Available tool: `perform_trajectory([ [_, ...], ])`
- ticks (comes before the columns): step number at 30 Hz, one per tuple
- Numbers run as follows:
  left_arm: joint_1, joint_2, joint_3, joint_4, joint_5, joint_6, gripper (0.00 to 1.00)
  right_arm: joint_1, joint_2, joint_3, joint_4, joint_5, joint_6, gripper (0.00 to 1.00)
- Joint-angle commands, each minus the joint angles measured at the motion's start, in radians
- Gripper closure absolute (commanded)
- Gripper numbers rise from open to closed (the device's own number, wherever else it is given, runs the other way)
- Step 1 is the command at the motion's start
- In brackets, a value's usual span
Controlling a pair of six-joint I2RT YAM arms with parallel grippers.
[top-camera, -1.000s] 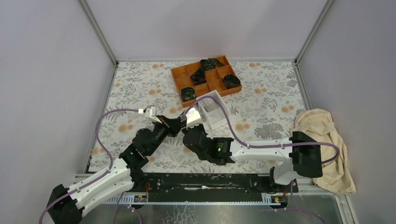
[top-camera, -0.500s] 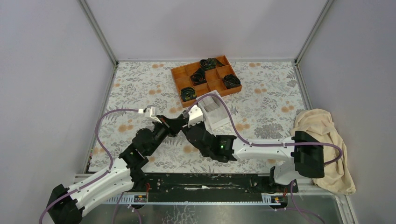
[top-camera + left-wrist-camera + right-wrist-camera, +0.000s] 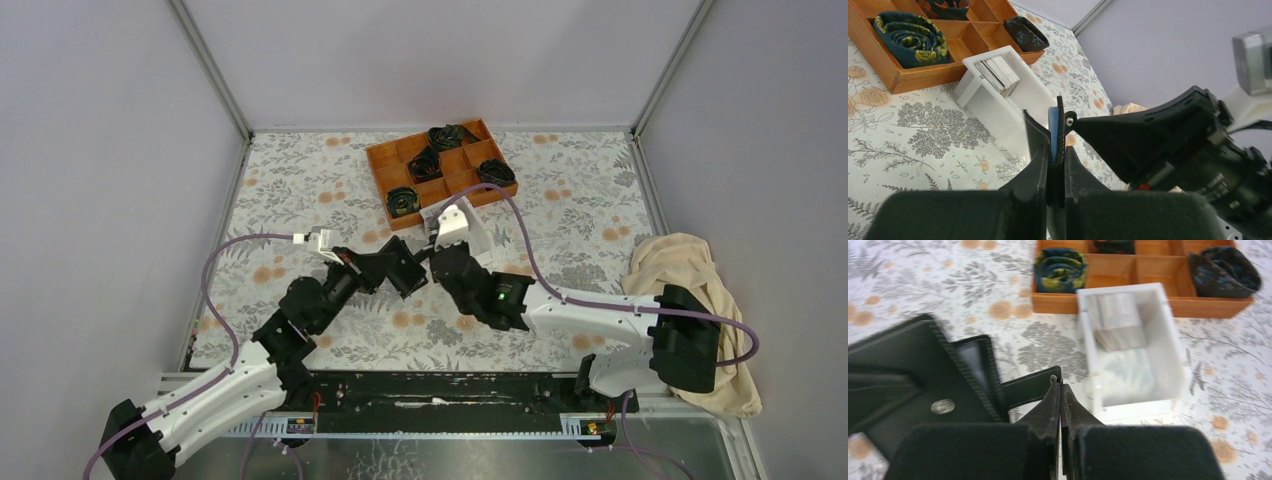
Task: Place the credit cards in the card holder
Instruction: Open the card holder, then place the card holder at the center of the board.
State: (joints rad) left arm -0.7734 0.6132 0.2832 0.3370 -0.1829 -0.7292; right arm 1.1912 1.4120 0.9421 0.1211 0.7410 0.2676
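Note:
The black card holder (image 3: 397, 268) hangs above the table between my two grippers. My left gripper (image 3: 1056, 159) is shut on its lower edge; it stands edge-on there with a bluish lining (image 3: 1052, 131). In the right wrist view the card holder (image 3: 923, 371) lies open at the left, and its clasp strap (image 3: 1027, 387) reaches my right gripper (image 3: 1061, 386), which is shut on the strap's tip by the snap. The pale credit cards (image 3: 1115, 320) stand stacked in the white box (image 3: 1170, 342) and also show in the left wrist view (image 3: 998, 75).
The orange wooden compartment tray (image 3: 385, 157) with rolled dark ties stands at the back, touching the white box (image 3: 478, 225). A beige cloth (image 3: 700, 285) lies at the right edge beside the right arm's base. Grey walls close in three sides.
My right arm has swung right and back towards the white box with the strap tip in its fingers, and the card holder has spread open. My left gripper has stayed nearly still.

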Motion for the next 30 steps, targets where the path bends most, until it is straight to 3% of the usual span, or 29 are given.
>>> perform_trajectory([
  [1,-0.005,-0.025,0.009,0.016,-0.002,0.033,1.00,-0.071,-0.087,-0.040,-0.005,0.007,0.018,1.00],
  [7,-0.005,0.012,0.005,-0.007,-0.039,0.034,0.98,-0.083,-0.118,-0.040,-0.039,-0.005,0.028,1.00],
  [15,-0.005,0.075,-0.053,-0.035,-0.145,-0.007,0.67,-0.087,-0.099,-0.100,-0.018,-0.104,0.105,1.00],
  [30,-0.003,0.325,-0.156,0.119,-0.267,-0.021,0.40,-0.085,0.106,-0.233,0.186,-0.189,0.253,1.00],
])
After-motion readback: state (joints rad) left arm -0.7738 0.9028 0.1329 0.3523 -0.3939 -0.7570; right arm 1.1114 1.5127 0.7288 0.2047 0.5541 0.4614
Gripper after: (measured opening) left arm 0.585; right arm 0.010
